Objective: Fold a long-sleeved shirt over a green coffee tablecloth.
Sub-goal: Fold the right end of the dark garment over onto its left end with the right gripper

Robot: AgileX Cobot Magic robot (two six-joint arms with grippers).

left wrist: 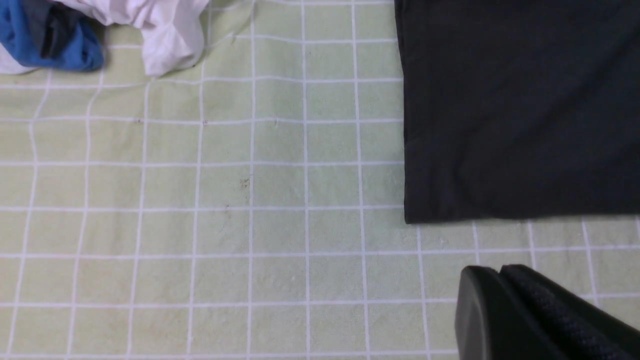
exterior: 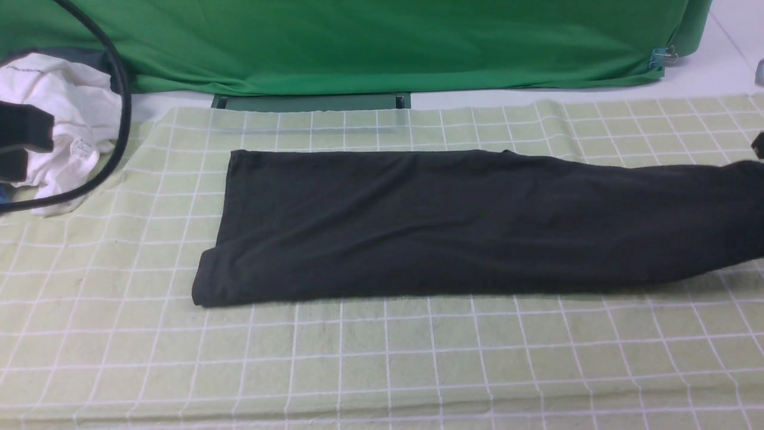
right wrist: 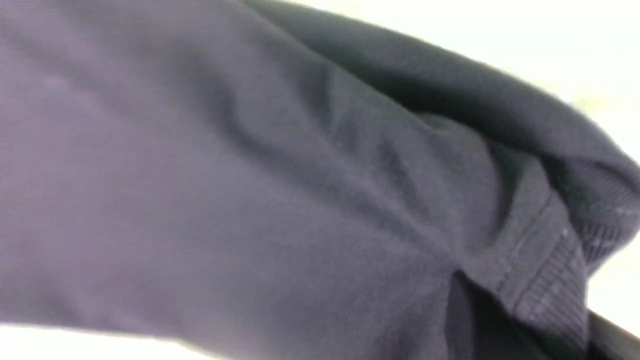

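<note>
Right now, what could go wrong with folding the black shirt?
The right hand seems to pinch only one end of the long-sleeved shirt, so the folded layers could slip apart. The left hand is shut and off the shirt, so the far end may drag across the tablecloth.

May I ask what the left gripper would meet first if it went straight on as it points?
The left gripper would probably meet bare green coffee tablecloth, beside the long-sleeved shirt; depth is unclear.
</note>
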